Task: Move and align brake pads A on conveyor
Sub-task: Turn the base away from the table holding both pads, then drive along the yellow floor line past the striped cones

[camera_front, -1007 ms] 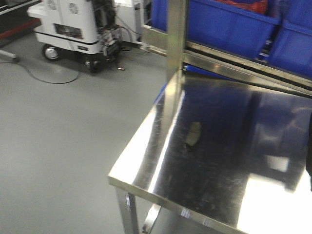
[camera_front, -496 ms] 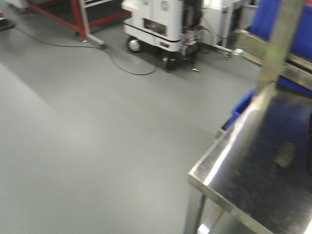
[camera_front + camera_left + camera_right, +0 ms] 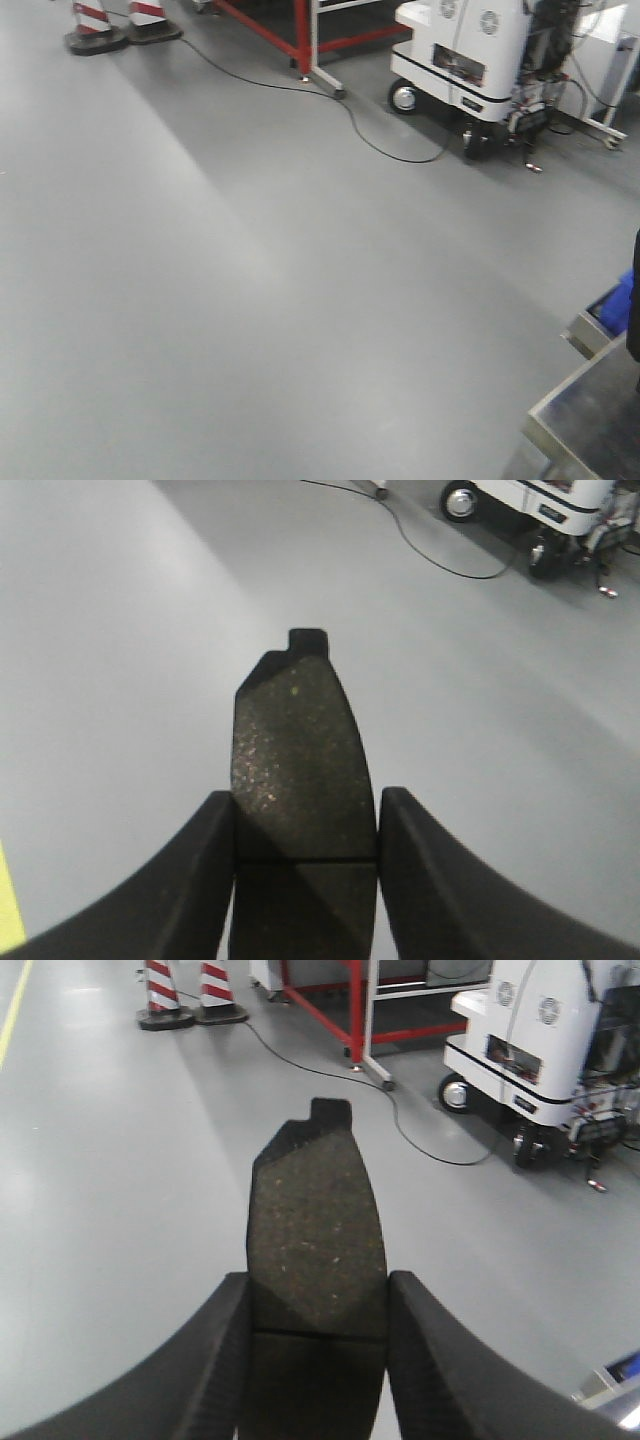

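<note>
We find the left gripper (image 3: 305, 810) clamped across the narrow width of one brake pad (image 3: 300, 730), and the right gripper (image 3: 318, 1290) likewise on a second pad (image 3: 315, 1210). Both pads project forward over bare floor (image 3: 250, 300). We judge this a square transit hold for later alignment; the conveyor is not in view.

Factory workshop, smooth grey floor (image 3: 200, 300), white wheeled machine (image 3: 465, 50), red steel frame (image 3: 303, 35) left of it, striped traffic cones (image 3: 95, 25) farther left, black cable (image 3: 362, 130) near it.
</note>
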Motion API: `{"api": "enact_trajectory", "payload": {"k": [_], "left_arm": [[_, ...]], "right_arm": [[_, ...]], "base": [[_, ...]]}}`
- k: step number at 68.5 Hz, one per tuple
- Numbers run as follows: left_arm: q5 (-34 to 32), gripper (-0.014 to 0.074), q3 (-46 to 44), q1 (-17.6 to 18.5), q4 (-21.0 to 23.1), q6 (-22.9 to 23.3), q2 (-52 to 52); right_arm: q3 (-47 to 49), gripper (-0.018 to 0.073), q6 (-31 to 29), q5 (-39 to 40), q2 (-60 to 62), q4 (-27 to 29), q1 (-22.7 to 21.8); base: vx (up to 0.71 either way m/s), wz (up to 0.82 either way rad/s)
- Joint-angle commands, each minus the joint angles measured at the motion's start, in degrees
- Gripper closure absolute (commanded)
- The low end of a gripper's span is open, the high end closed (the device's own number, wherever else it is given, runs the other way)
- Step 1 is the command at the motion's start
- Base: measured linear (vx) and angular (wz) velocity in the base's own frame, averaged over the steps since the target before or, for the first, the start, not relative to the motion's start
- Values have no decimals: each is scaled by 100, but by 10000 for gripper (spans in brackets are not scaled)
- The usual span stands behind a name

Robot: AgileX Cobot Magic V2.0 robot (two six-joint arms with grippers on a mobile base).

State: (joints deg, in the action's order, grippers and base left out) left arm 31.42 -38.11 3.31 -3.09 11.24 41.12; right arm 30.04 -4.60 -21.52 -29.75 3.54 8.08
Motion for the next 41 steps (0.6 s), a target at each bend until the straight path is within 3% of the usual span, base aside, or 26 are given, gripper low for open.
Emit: {"api": "enact_trajectory", "payload": {"k": [1,41], "left_arm": [[-479,433,-184,25,-2,33,-19],[-479,433,-184,25,-2,33,-19]], "right_arm": [[175,534,-61,579,-8,-19,-6],[175,534,-61,584,-8,-19,-6]], "base": [[11,40],[15,51]]}}
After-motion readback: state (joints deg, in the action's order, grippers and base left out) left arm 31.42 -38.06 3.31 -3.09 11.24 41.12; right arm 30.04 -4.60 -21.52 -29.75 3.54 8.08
